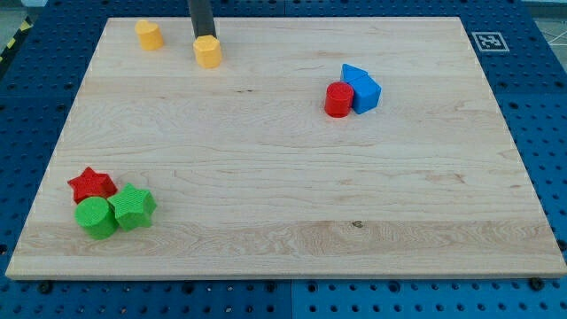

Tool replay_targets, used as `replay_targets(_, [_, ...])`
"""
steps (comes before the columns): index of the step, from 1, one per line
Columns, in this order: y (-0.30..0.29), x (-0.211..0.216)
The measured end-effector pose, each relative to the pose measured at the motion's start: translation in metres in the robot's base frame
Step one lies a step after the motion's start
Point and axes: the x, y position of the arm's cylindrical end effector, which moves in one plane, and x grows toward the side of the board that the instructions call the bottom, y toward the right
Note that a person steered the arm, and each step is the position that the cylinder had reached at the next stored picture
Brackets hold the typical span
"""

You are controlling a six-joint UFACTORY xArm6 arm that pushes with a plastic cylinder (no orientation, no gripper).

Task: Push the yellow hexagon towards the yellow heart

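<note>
The yellow hexagon [207, 51] lies near the view's top edge of the wooden board [283, 186], left of centre. The other yellow block [149, 35], which looks like the heart, lies a short way to its upper left, apart from it. My dark rod comes down from the view's top, and my tip [203, 38] sits right against the hexagon's top side, slightly to its left.
A red cylinder [337, 99] touches a blue block [361, 89] at the view's upper right. A red star [91, 184], a green cylinder [96, 217] and a green star [133, 206] cluster at the lower left. A marker tag [488, 40] sits at the top right corner.
</note>
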Motion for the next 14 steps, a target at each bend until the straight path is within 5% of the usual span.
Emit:
replay_targets(3, [0.046,0.004])
replay_targets(6, [0.053,0.074])
replay_targets(9, [0.015,0.076])
replay_targets(11, [0.09,0.059])
replay_targets(14, [0.046,0.055])
